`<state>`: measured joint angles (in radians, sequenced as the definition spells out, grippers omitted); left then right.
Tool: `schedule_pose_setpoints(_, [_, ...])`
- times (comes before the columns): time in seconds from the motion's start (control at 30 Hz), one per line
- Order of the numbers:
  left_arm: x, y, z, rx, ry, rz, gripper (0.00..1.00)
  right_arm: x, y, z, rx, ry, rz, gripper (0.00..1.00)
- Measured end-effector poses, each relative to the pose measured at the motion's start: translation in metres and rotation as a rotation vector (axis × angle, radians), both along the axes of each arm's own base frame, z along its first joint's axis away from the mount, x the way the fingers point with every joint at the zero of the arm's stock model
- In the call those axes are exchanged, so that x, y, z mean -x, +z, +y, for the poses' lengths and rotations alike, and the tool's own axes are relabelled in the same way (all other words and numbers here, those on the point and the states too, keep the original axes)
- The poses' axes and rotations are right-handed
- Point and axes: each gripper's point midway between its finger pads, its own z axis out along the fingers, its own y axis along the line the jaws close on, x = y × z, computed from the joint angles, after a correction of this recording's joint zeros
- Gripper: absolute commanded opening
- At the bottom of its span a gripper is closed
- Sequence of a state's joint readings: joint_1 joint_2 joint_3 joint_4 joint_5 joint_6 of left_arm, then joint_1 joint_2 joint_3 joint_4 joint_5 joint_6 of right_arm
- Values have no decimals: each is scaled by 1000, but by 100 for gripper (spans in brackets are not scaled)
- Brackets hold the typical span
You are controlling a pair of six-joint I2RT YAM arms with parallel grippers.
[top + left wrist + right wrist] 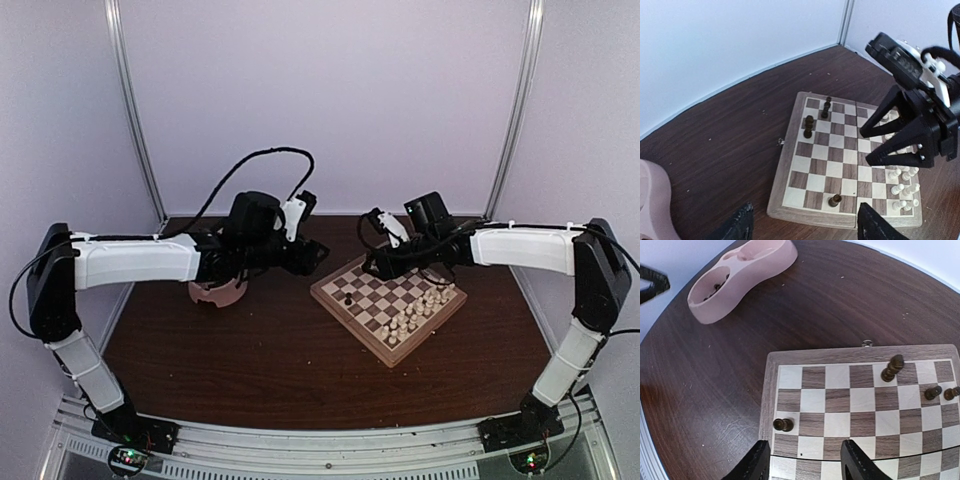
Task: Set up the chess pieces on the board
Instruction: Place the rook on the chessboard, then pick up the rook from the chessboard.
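Brown tabletop [250, 350]: many chess pieces [809, 126] on board [769, 390], pink bowl [750, 270] nearby

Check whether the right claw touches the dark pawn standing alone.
Apart. Right wrist view: the pawn sits ahead of the right claw, with bare board showing between it and both fingers.

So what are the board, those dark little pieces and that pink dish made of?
The board looks wooden: grain shows in its tan border, with a low satin sheen. The dark pieces seem turned wood, stained dark brown, slightly glossy; too small to be sure. The pink dish looks like moulded plastic or silicone: smooth, matte, one even colour.
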<state>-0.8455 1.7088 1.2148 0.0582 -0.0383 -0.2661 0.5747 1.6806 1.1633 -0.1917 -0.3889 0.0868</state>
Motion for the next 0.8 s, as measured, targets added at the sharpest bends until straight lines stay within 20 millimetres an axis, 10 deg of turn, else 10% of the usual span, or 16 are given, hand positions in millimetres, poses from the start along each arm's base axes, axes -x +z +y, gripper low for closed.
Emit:
schedule_pose_setpoints(0.4, [-31, 22, 128, -12, 293, 132, 72, 15, -35, 39, 178, 106, 101, 50])
schedule_pose_setpoints(0.8, [-13, 32, 156, -33, 351, 111, 73, 18, -66, 47, 311, 137, 147, 44])
